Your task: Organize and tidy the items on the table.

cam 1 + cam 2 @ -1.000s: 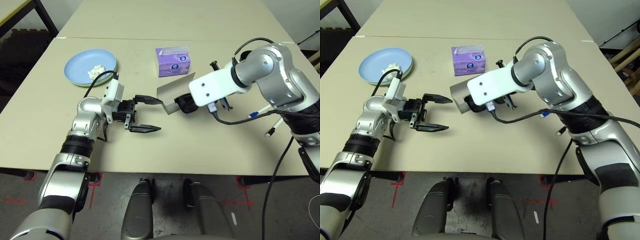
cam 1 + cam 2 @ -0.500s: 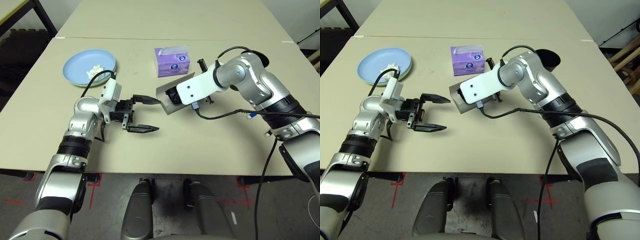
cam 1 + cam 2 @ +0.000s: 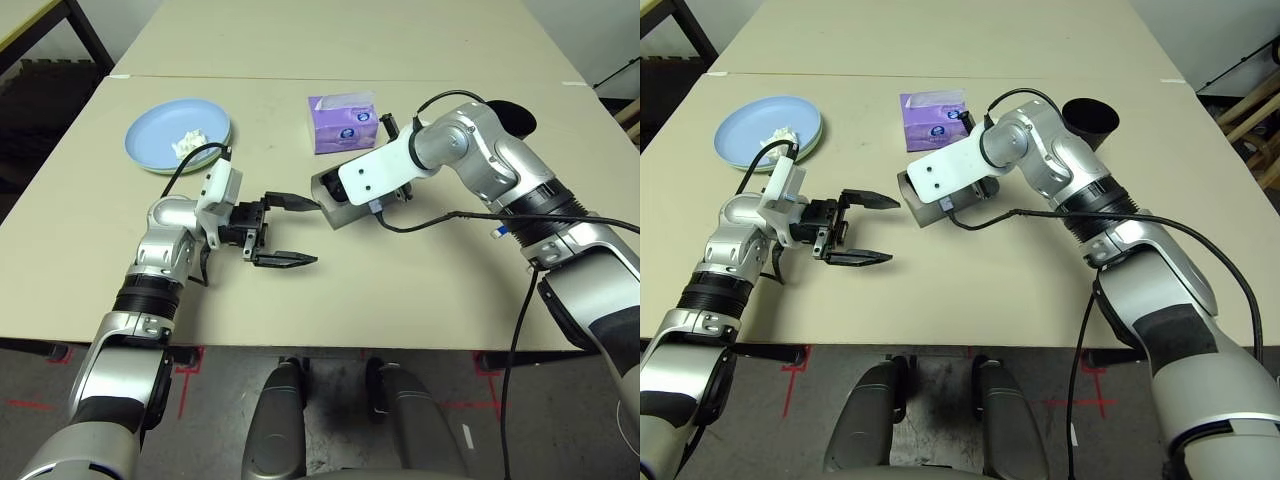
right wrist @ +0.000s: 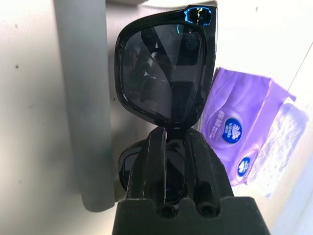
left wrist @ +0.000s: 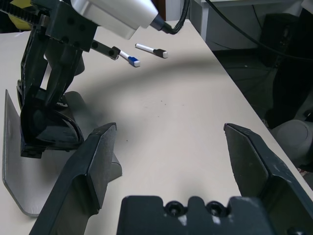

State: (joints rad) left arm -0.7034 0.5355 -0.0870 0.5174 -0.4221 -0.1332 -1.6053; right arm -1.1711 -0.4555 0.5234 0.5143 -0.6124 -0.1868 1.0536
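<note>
While the right gripper [image 4: 175, 139] pinches the black sunglasses [image 4: 164, 68] over the open grey glasses case [image 3: 328, 192], the left gripper [image 3: 285, 231] waits spread wide beside it.

— What lies beyond the work surface?
— At twelve o'clock, a second beige tabletop [image 3: 340, 35] butts against it.

— And below?
— Grey speckled floor [image 3: 520, 420] with red tape marks [image 3: 185, 357]. At ten o'clock, a dark metal frame [image 3: 75, 25]; at two o'clock, pale wooden slats [image 3: 1252, 110].

Robot lab/test room: plain beige table [image 3: 420, 300], red floor tape marks [image 3: 30, 403].
</note>
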